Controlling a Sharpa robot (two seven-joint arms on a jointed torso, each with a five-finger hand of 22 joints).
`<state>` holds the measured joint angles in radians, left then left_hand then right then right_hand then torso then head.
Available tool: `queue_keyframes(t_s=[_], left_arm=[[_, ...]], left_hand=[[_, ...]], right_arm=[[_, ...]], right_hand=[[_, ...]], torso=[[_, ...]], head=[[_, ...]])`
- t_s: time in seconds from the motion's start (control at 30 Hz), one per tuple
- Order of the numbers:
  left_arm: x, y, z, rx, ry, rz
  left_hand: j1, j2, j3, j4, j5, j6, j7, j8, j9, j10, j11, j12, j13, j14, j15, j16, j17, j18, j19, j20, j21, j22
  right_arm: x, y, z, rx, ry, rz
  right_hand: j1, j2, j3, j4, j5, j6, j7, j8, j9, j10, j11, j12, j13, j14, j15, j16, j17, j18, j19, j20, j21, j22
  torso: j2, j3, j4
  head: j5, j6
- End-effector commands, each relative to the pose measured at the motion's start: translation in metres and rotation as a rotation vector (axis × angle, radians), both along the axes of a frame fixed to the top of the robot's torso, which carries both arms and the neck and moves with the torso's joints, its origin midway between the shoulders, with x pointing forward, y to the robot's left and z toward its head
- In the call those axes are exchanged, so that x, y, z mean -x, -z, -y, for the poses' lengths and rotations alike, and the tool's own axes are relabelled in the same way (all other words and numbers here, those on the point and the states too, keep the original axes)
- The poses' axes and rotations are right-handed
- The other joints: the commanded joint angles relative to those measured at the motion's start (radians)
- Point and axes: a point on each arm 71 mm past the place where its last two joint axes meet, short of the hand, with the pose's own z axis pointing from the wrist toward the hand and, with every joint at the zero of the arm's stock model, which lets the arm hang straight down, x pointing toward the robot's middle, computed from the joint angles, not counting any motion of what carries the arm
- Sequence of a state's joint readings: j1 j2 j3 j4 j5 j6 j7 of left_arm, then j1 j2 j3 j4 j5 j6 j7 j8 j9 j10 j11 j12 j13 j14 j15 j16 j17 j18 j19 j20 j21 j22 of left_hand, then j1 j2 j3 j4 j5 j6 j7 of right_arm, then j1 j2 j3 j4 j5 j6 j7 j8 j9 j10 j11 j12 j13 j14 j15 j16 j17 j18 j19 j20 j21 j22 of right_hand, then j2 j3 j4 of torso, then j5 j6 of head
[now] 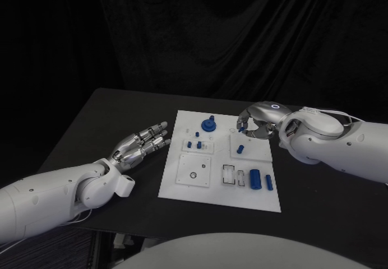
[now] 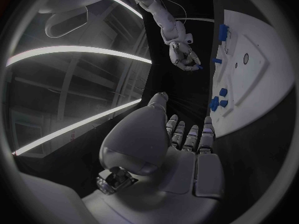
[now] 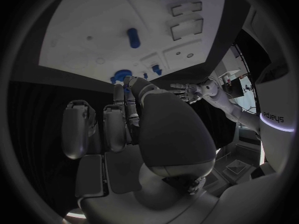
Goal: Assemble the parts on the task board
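Between your right hand's (image 1: 257, 124) fingertips, above the task board's (image 1: 179, 188) far edge, sits a small blue part (image 1: 241, 130), its axis unclear. Beside it stands a blue knob (image 1: 209, 124); blue cylinders (image 1: 255, 179) lie lengthwise nearer you. Your left hand (image 1: 140, 144) rests off-board, fingers spread, holding nothing.

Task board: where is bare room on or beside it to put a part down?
On the task board, the near left corner below the square plate with the hole is bare. The black table beyond the left robot hand is free. It is crowded around the blue knob, near the right robot hand.
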<state>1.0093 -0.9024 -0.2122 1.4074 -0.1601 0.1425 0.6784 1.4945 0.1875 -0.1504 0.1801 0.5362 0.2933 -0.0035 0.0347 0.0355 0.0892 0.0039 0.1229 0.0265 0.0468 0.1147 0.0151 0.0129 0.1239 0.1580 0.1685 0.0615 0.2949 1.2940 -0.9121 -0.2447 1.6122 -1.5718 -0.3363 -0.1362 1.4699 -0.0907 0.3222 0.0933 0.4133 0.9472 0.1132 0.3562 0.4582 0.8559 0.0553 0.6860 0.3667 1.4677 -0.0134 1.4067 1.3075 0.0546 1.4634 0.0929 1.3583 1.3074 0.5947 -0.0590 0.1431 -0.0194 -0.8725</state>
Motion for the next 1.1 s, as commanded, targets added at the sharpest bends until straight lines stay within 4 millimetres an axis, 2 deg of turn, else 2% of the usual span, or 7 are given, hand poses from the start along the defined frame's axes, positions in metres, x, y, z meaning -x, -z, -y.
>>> queue_keyframes(t_s=[0.03,0.2,0.37,0.57,0.7,0.9,1.1], left_arm=[[0.000,-0.005,0.001,0.062,-0.014,0.060],[0.000,-0.005,0.001,0.062,-0.014,0.060],[0.000,-0.005,0.002,0.062,-0.013,0.059],[-0.001,-0.005,0.004,0.063,-0.010,0.058],[-0.001,-0.004,0.005,0.064,-0.008,0.057],[-0.001,-0.003,0.007,0.067,-0.004,0.054],[0.000,-0.002,0.007,0.068,0.000,0.050]], left_hand=[[0.000,0.010,0.007,-0.003,0.001,0.000,0.005,0.002,0.001,-0.001,-0.001,-0.003,0.001,-0.003,0.001,0.003,-0.001,0.003,-0.005,0.005,0.002,-0.004],[0.000,0.010,0.007,-0.003,0.001,0.000,0.005,0.002,0.001,-0.001,-0.001,-0.003,0.001,-0.003,0.001,0.003,-0.001,0.003,-0.005,0.005,0.002,-0.004],[-0.001,0.010,0.009,-0.003,0.000,0.000,0.006,0.002,0.001,-0.001,-0.001,-0.002,0.001,-0.004,0.000,0.003,-0.001,0.004,-0.006,0.005,0.001,-0.005],[-0.002,0.010,0.010,-0.004,-0.001,-0.001,0.006,0.002,0.001,-0.001,0.000,-0.002,0.001,-0.005,-0.001,0.003,-0.001,0.005,-0.008,0.004,0.000,-0.007],[-0.002,0.010,0.011,-0.004,-0.001,-0.002,0.006,0.002,0.001,-0.002,0.000,-0.003,0.001,-0.006,-0.002,0.002,-0.001,0.005,-0.010,0.004,-0.001,-0.009],[-0.002,0.010,0.012,-0.004,-0.001,-0.003,0.007,0.002,0.001,-0.002,0.000,-0.003,0.001,-0.006,-0.002,0.002,-0.001,0.005,-0.011,0.004,-0.001,-0.011],[-0.003,0.012,0.015,-0.005,-0.001,-0.004,0.007,0.001,0.001,-0.003,0.001,-0.004,0.000,-0.007,-0.002,0.002,-0.001,0.006,-0.012,0.004,-0.002,-0.012]], right_arm=[[0.016,0.006,-0.017,0.056,-0.054,-0.016],[0.033,0.015,-0.043,0.067,-0.137,-0.017],[0.041,0.030,-0.067,0.087,-0.203,-0.022],[0.046,0.048,-0.088,0.108,-0.249,-0.046],[0.047,0.056,-0.096,0.114,-0.262,-0.056],[0.047,0.063,-0.104,0.113,-0.272,-0.059],[0.045,0.065,-0.106,0.111,-0.270,-0.056]], right_hand=[[-0.007,0.001,-0.003,0.002,-0.003,-0.006,0.004,-0.002,0.075,0.009,0.001,-0.005,-0.002,0.029,-0.004,0.008,0.022,-0.005,0.013,-0.004,0.008,0.198],[-0.005,-0.001,-0.002,0.001,-0.002,-0.008,0.004,-0.002,0.075,0.010,0.001,-0.006,-0.002,0.030,-0.004,0.010,0.024,-0.005,0.013,-0.004,0.010,0.198],[-0.003,-0.002,-0.001,-0.001,0.002,-0.010,0.005,-0.003,0.075,0.011,0.001,-0.008,-0.003,0.030,-0.004,0.009,0.022,-0.005,0.013,-0.004,0.008,0.198],[0.000,-0.004,0.001,-0.003,0.006,-0.013,0.006,-0.005,0.075,0.009,0.002,-0.010,-0.005,0.030,-0.003,0.009,0.020,-0.004,0.012,-0.003,0.006,0.197],[0.000,-0.005,0.001,-0.003,0.006,-0.013,0.007,-0.005,0.074,0.009,0.003,-0.011,-0.005,0.029,-0.003,0.008,0.018,-0.004,0.012,-0.003,0.005,0.196],[0.000,-0.005,0.001,-0.004,0.006,-0.014,0.007,-0.006,0.074,0.009,0.003,-0.011,-0.005,0.029,-0.003,0.008,0.018,-0.004,0.011,-0.003,0.004,0.196],[0.002,-0.006,0.003,-0.005,0.007,-0.018,0.009,-0.008,0.073,0.011,0.004,-0.011,-0.006,0.029,-0.002,0.008,0.018,-0.004,0.012,-0.003,0.004,0.196]], torso=[[-0.001,-0.0018,0.0025],[-0.001,-0.0020,0.0011],[0.000,0.0017,0.0030],[-0.003,0.0007,-0.0010],[-0.003,0.0008,-0.0012],[-0.002,0.0004,0.0030],[0.001,0.0010,0.0012]], head=[[0.004,0.000],[0.012,0.000],[0.014,0.000],[0.027,0.000],[0.028,0.000],[0.026,0.000],[0.027,0.000]])
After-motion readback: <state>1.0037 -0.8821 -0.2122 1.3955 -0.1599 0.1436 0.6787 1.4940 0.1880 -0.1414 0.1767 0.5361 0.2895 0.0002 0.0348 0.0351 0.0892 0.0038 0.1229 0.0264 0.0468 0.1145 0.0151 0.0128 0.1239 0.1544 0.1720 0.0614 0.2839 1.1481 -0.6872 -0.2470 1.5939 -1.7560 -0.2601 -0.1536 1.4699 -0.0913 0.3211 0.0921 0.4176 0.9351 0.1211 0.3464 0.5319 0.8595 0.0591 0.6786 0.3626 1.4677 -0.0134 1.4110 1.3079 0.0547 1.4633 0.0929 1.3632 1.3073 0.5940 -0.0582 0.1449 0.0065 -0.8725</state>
